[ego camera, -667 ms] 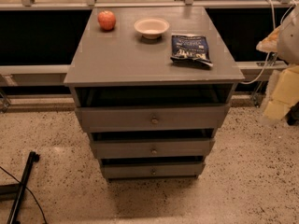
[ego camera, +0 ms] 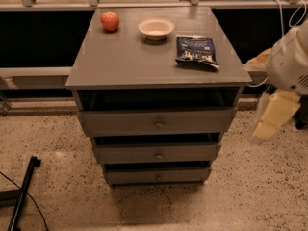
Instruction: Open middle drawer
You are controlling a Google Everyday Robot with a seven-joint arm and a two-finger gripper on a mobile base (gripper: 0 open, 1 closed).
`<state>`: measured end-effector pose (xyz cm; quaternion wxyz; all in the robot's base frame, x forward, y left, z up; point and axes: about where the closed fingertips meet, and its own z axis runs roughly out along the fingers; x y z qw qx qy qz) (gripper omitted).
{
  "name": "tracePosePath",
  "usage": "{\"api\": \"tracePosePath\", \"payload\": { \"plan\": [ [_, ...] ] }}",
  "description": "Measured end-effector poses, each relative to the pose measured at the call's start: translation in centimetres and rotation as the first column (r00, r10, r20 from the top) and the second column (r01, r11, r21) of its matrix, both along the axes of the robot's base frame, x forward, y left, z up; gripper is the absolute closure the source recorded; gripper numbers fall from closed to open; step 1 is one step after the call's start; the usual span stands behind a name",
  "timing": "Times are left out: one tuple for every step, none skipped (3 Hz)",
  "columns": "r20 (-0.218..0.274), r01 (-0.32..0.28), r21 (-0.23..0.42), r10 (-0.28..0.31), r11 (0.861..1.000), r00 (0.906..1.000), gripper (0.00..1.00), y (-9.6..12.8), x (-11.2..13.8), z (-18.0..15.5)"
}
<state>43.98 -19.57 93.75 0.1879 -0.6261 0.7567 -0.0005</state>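
Note:
The grey cabinet has three stacked drawers. The middle drawer (ego camera: 156, 153) has a flat grey front with a small round knob (ego camera: 158, 156) at its centre and looks shut, as do the wider drawer above (ego camera: 156, 121) and the narrower one below (ego camera: 157, 175). My gripper (ego camera: 262, 129) hangs pointing down at the right of the cabinet, above the level of the cabinet top, clear of the fronts and touching nothing.
On the cabinet top (ego camera: 125, 57) are a red apple (ego camera: 109, 20), a white bowl (ego camera: 156, 28) and a dark blue snack bag (ego camera: 195, 49). A black stand leg (ego camera: 21, 191) lies on the speckled floor at the left. A railing runs behind.
My arm and gripper have moved slightly down and left, closer to the cabinet's right side. The drawers and the objects on top have not moved.

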Motion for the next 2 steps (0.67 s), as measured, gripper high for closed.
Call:
{"api": "tracePosePath", "payload": {
  "plan": [
    [0.002,-0.104,0.147,0.105,0.984,0.9945,0.00,3.1,-1.6,-6.5],
    [0.049,-0.139,0.209,0.132,0.968,0.9900,0.00,4.4,-1.8,-7.9]
  ]
}}
